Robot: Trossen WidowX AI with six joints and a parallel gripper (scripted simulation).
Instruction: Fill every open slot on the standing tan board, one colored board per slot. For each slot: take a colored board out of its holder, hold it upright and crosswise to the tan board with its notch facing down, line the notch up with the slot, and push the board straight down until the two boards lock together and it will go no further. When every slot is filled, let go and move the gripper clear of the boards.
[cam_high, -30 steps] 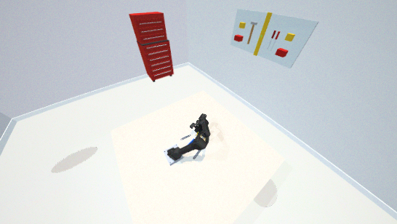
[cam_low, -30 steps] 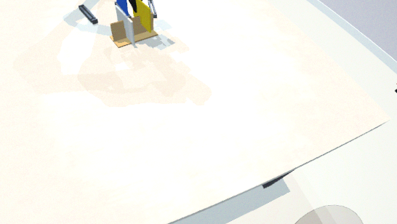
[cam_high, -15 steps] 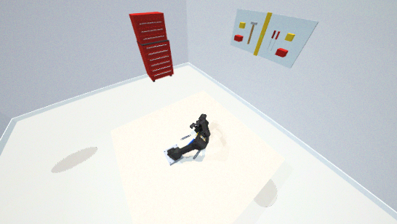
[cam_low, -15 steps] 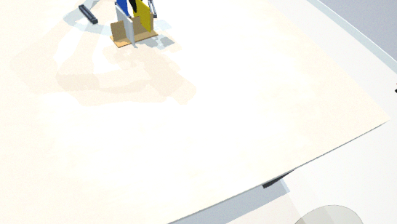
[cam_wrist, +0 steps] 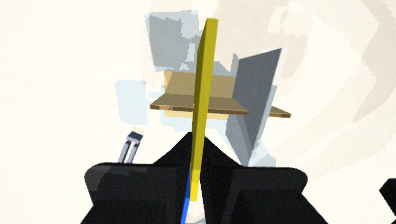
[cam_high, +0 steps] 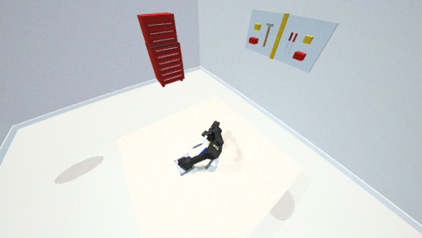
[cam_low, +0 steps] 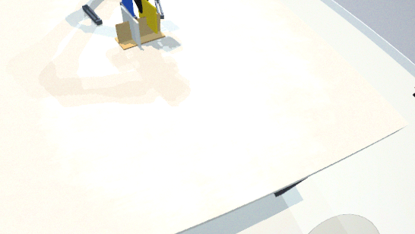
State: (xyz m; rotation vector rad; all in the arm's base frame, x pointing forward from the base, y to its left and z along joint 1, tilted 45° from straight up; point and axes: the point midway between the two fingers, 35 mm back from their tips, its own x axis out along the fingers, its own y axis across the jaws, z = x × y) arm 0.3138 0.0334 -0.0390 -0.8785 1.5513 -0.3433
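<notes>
The yellow board (cam_low: 150, 17) (cam_wrist: 204, 90) is pinched upright in the gripper (cam_wrist: 194, 136), crosswise over the tan board (cam_low: 123, 33) (cam_wrist: 220, 103), presumably so its notch can meet a slot beside the white board (cam_low: 131, 26) (cam_wrist: 255, 90).

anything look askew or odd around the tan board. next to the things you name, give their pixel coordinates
Yes: the grey board (cam_low: 135, 32) (cam_wrist: 254, 92) leans noticeably in the wrist view, out of parallel with the yellow one (cam_low: 149, 17) (cam_wrist: 204, 85). That could be partly perspective. I see no damage.

Logged colours by the tan board (cam_low: 122, 33) (cam_wrist: 217, 104).
Read solid yellow on the crosswise board (cam_low: 149, 18) (cam_wrist: 203, 85) over it, grey on the neighbouring board (cam_low: 131, 25) (cam_wrist: 254, 90), blue on the piece (cam_low: 127, 7) (cam_wrist: 185, 210) behind.
</notes>
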